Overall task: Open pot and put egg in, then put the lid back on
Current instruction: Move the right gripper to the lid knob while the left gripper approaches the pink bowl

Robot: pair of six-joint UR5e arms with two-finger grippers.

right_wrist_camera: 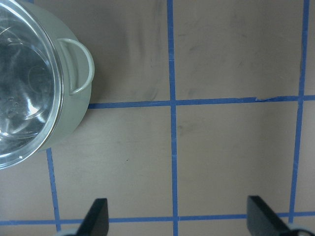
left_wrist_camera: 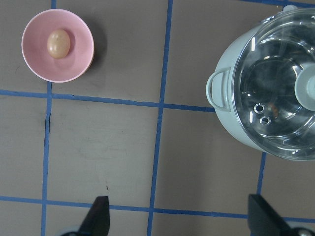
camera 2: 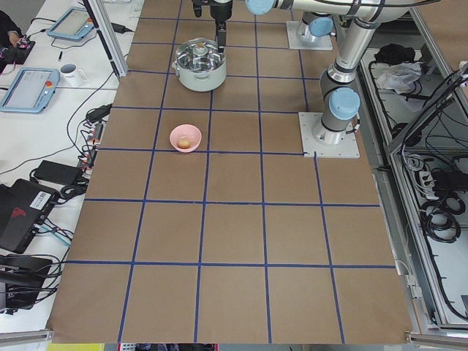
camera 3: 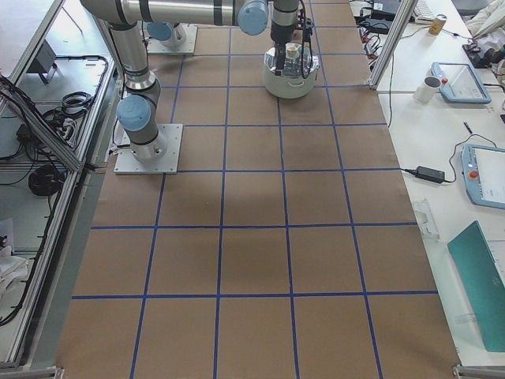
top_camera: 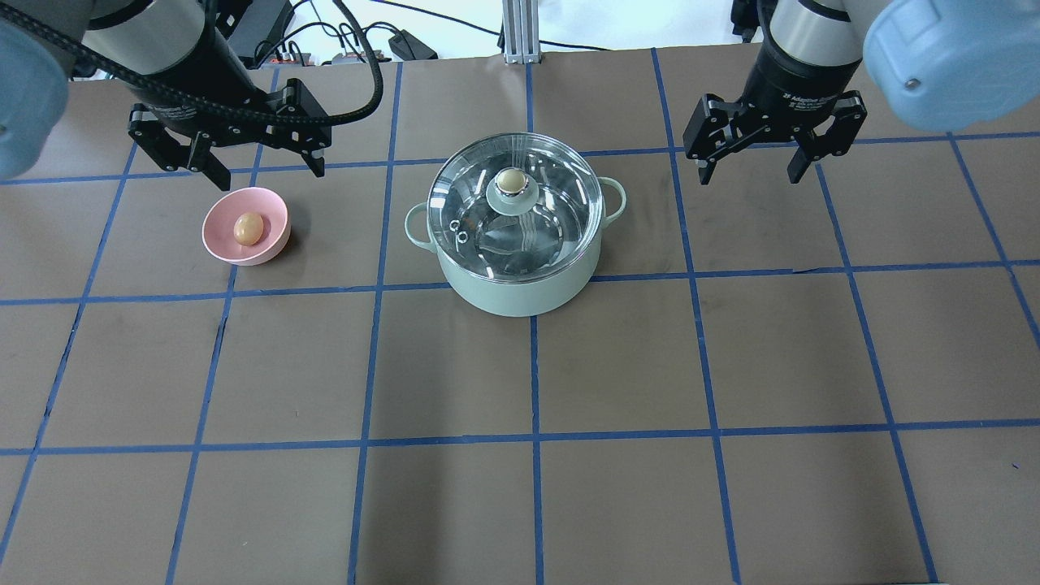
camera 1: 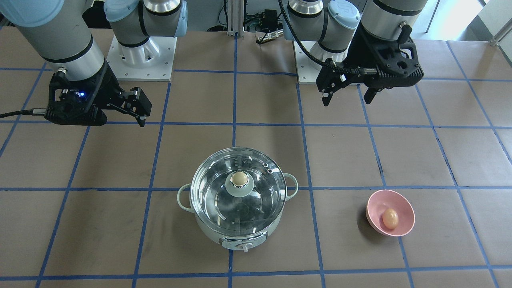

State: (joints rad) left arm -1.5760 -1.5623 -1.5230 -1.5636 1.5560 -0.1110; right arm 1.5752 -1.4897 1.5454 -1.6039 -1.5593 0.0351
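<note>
my left claw (top_camera: 269, 173) hangs above the brown surface (top_camera: 569, 487), nearer my base than the things on it. its two fingers are spread wide, with nothing between them. in the left wrist view both dark fingertips (left_wrist_camera: 100, 214) frame bare surface at the bottom edge.

just off that claw sits a small pink bowl (top_camera: 213, 237), upright on the surface. the egg (top_camera: 249, 228) lies inside it, tan-brown, resting on the bowl's bottom. bowl and egg stand well apart from the pot, on the pot's left.

the pot (top_camera: 512, 296) stands upright near the middle of the surface, between my two claws. it is pale mint green with a loop handle (top_camera: 414, 226) on each side. its control knob (camera 1: 245, 247) faces away from my base, as the front-facing view shows. the lid (top_camera: 540, 240) sits flat on the pot's rim and closes it. through the clear glass i see the shiny steel inside. the lid's knob (top_camera: 510, 183) stands at the centre, pale green with a tan top. two small vent holes (top_camera: 455, 231) sit near the rim on the side toward the bowl.

my right claw (top_camera: 748, 175) hangs on the pot's right, above the surface and clear of the pot. it too is spread wide and holds nothing. in the right wrist view the pot's handle and part of the lid show at the left edge.
</note>
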